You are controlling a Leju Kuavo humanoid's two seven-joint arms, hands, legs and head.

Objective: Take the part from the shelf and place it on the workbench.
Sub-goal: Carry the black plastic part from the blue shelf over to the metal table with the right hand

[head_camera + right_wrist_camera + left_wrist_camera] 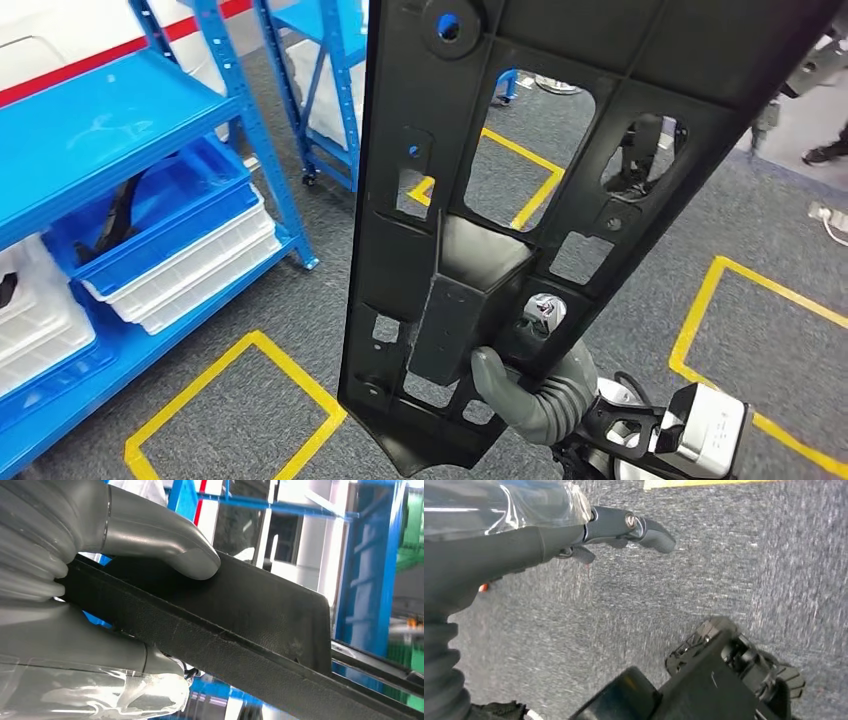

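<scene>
Right hand (540, 395) grips black part (500, 150) | left hand (574, 535) empty, fingers apart | grey carpet (300, 320), blue shelf (120, 130)

The left hand (524, 545) hangs over grey carpet (704, 575), fingers (654, 532) holding nothing.

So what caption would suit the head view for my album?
Right robot hand holds a long black part upright beside blue shelves.
</scene>
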